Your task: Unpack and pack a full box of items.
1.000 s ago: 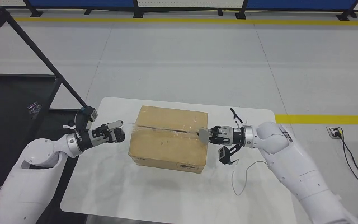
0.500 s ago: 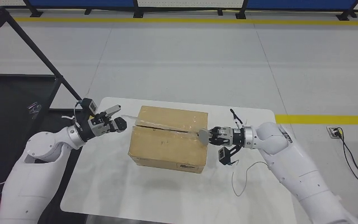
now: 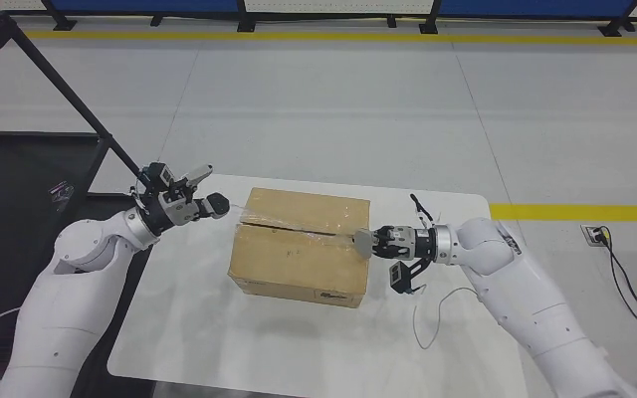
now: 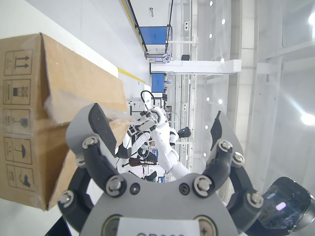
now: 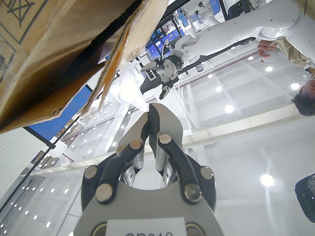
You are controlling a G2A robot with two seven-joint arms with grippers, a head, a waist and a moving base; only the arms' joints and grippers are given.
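I am looking at the box [image 3: 299, 244], which is sitting closed in the middle of the table [image 3: 189, 328]. The left gripper [image 4: 157, 121] is hanging just beside the box's left end, near the upper edge, with its jaws wide apart and holding nothing. A loose piece of clear tape [image 4: 55, 106] is standing off that end, close to one finger. The right gripper [image 5: 149, 114] is resting at the right end, by the seam [image 3: 299, 230], with fingers pressed together; I cannot tell if any tape is pinched between them.

I am judging that the step is peeling the tape to free the flaps. To do it well, I am planning to bring the left jaws around the loose tape, close firmly, and pull low along the seam, while the right side is steadying the box against sliding.
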